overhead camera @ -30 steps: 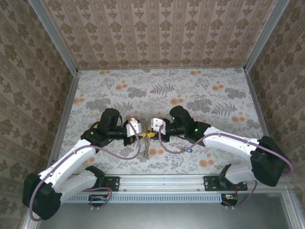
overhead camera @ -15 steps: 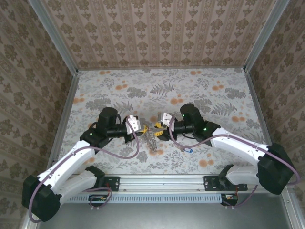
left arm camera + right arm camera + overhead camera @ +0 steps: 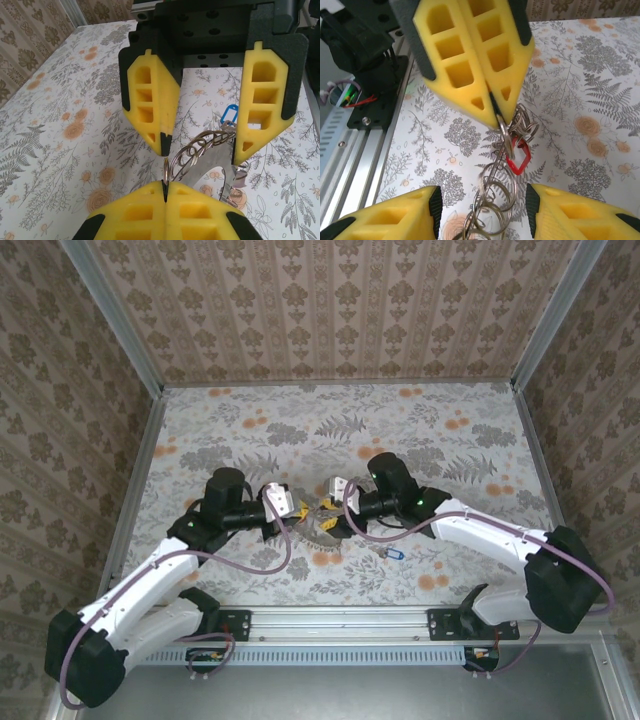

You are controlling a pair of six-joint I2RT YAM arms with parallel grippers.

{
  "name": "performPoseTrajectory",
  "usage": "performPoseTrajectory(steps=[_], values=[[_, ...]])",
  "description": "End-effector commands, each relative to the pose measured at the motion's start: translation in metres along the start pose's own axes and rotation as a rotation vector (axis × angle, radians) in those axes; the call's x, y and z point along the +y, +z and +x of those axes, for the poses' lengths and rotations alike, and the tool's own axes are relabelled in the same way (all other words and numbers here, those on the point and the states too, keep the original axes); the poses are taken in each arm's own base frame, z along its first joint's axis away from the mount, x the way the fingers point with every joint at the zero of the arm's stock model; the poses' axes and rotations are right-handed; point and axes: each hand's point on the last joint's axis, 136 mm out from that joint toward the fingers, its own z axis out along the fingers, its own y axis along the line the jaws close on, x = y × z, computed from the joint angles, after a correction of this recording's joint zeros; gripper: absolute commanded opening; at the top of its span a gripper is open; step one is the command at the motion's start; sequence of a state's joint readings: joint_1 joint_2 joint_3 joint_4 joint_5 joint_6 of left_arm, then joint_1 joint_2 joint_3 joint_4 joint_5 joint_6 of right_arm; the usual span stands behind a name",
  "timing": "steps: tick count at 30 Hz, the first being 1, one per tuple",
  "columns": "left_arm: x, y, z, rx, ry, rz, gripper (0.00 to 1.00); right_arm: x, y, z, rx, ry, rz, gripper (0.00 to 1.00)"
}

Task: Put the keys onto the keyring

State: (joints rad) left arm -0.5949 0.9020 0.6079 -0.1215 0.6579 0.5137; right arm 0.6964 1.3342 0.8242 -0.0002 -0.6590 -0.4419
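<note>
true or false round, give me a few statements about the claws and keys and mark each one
1. The left claw is shut on a ring. True.
2. The right claw is clamped on the same ring. False: its jaws stand open.
3. A red key hangs below the left claw. True.
4. The blue key hangs there too. False: it lies on the table, apart from both claws.
</note>
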Motion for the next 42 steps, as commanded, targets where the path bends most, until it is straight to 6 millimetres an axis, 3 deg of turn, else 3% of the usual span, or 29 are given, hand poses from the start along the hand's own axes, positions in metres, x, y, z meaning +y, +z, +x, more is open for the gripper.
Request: performPoseTrajectory(steps=[1, 8, 10, 14, 24, 30, 41, 42], values=[[0.001, -0.004, -0.011, -0.047, 0.011, -0.013, 0.00, 0.001, -0.013, -0.008, 0.024, -0.127, 0.011, 0.50], [-0.006, -0.006, -0.012, -0.047, 0.034, 0.016, 0.00, -0.010, -0.028, -0.017, 0.029, -0.204, 0.063, 0.51], [-0.012, -0.006, -0.012, -0.051, 0.042, 0.049, 0.00, -0.012, -0.030, -0.022, 0.020, -0.223, 0.065, 0.46], [-0.016, -0.007, -0.013, -0.053, 0.038, 0.072, 0.00, -0.014, -0.022, -0.029, 0.018, -0.244, 0.059, 0.37], [-0.016, -0.006, -0.015, -0.053, 0.029, 0.078, 0.00, -0.009, 0.001, -0.021, 0.095, -0.305, 0.056, 0.38], [-0.017, -0.003, -0.013, -0.047, 0.024, 0.101, 0.00, -0.008, 0.007, -0.020, 0.094, -0.293, 0.048, 0.29], [-0.014, -0.001, -0.018, -0.057, 0.019, 0.101, 0.00, -0.004, 0.014, -0.021, 0.103, -0.310, 0.052, 0.26], [-0.015, -0.001, -0.017, -0.057, 0.017, 0.106, 0.00, -0.004, 0.021, -0.012, 0.126, -0.294, 0.040, 0.23]])
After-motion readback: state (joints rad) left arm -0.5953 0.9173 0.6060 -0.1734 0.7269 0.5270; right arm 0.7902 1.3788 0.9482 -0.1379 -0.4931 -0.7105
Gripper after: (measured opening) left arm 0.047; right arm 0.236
